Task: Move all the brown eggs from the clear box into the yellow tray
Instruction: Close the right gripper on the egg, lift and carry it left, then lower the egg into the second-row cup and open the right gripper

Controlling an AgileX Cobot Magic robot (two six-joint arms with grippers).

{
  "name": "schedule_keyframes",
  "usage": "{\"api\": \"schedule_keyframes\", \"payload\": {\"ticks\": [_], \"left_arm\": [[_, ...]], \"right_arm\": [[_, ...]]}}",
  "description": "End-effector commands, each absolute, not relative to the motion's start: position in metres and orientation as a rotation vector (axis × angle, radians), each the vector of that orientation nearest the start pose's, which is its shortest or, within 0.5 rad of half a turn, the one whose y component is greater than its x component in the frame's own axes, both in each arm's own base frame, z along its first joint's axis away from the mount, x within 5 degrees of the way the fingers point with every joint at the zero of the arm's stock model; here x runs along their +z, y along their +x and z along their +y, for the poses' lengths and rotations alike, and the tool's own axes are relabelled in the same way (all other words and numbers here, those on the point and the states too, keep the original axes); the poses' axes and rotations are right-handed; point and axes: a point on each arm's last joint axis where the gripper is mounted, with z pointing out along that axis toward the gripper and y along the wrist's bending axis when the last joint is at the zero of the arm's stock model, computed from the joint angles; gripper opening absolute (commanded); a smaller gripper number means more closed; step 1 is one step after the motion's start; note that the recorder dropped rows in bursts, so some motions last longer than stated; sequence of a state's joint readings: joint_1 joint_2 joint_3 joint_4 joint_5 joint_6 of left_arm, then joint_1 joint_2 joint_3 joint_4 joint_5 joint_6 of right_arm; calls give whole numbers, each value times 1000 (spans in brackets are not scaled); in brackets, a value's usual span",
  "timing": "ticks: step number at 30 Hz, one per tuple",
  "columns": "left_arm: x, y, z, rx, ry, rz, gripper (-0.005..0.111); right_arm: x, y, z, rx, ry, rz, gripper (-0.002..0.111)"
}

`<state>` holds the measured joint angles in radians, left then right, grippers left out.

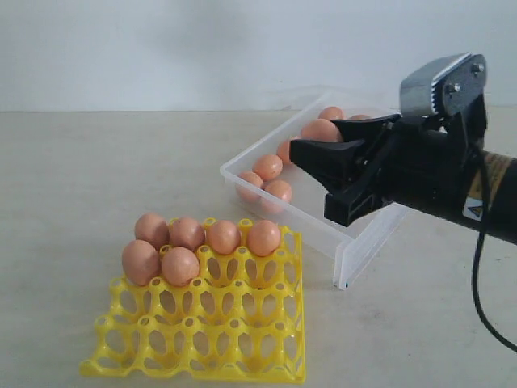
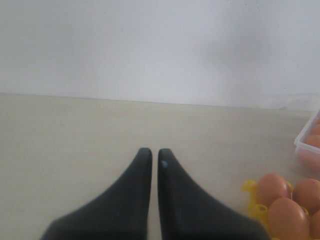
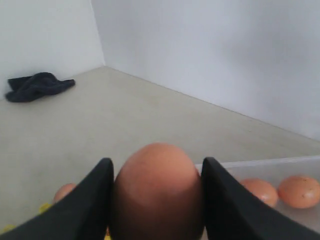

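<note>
With the right gripper [image 3: 156, 200] jaws clamped on a brown egg [image 3: 156, 185] and the left gripper [image 2: 154, 155] jaws together, best seat it gently in a free yellow tray [image 1: 202, 356] cup.

I log the tray [image 1: 202, 356] at 7 o'clock on the table [image 1: 81, 178], with six eggs [image 1: 224, 237] in its far cups. The box [image 1: 355, 250] sits at 2 o'clock from it, with loose eggs [image 1: 267, 167] inside. The right gripper [image 3: 157, 165] hangs over the box's 3 o'clock side, with one egg [image 3: 155, 200] between its fingers.
</note>
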<state>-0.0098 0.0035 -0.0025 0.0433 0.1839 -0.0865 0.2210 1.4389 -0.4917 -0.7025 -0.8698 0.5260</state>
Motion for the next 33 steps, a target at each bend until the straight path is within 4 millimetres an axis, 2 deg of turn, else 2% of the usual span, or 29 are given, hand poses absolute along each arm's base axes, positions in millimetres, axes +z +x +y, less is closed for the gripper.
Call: {"api": "schedule_keyframes", "payload": {"ticks": [1,3,4,6,10,12,14,16,19,22,23,27,31,33], "left_arm": [[197,56,0,-30,-39,1662,4],[197,56,0,-30,-39,1662,4],[197,56,0,-30,-39,1662,4],[197,56,0,-30,-39,1662,4],[197,56,0,-30,-39,1662,4],[197,56,0,-30,-39,1662,4],[197,56,0,-30,-39,1662,4],[197,56,0,-30,-39,1662,4],[197,56,0,-30,-39,1662,4],[197,56,0,-30,-39,1662,4],[197,56,0,-30,-39,1662,4],[197,56,0,-30,-39,1662,4],[197,56,0,-30,-39,1662,4],[197,56,0,-30,-39,1662,4]], "right_arm": [[225,258,116,830,-582,1569,0],[226,266,121,968,-514,1521,0],[223,276,125,1094,-458,1490,0],[209,291,131,1190,-380,1561,0],[177,306,137,1203,-384,1644,0],[167,304,144,1236,-534,1679,0],[164,294,156,1273,-790,1677,0],[167,290,170,1291,-852,1648,0],[176,289,191,1257,-785,1558,0],[165,286,203,1115,-869,1620,0],[157,285,207,1030,-913,1698,0],[149,287,206,946,-921,1786,0],[147,297,200,882,-745,1870,0],[145,299,199,852,-732,1882,0]]}}
